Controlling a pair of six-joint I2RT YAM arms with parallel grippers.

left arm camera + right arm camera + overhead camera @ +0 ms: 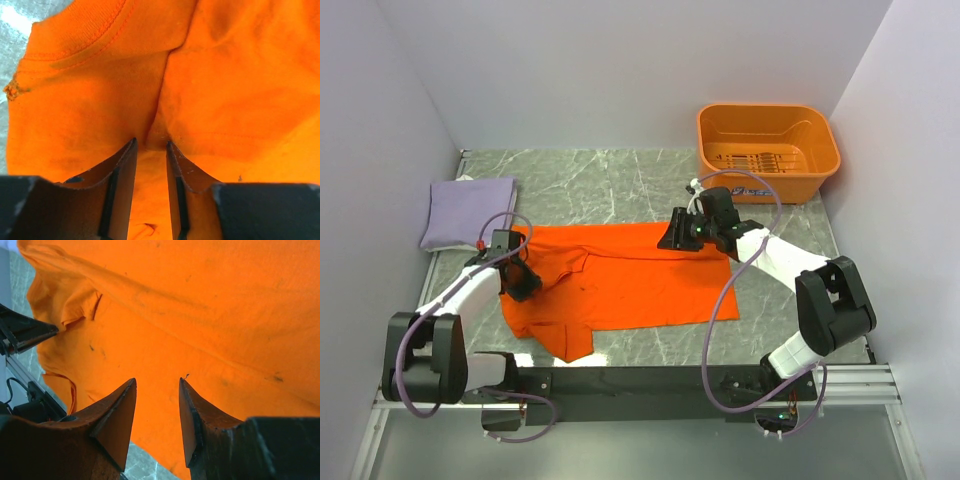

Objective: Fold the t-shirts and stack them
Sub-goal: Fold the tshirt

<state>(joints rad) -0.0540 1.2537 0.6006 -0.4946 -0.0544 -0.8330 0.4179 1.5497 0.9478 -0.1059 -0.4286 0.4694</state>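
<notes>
Bright orange cloth t-shirt (630, 275) spread mid-frame on the grey marble counter (620, 185). Left end effector (150, 145) is closing on a ridge near its collar, likely for folding; right end effector (156, 382), jaws apart, at its upper edge.

orange t-shirt (225, 75) cropped, right gripper (157, 382) hold unclear

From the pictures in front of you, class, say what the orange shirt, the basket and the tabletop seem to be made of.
Orange shirt: soft knitted cloth, probably cotton jersey, matt; it creases and has a ribbed collar. Basket: rigid moulded plastic, slightly glossy, with a slotted floor. Tabletop: grey veined marble look, though possibly a printed surface.
</notes>
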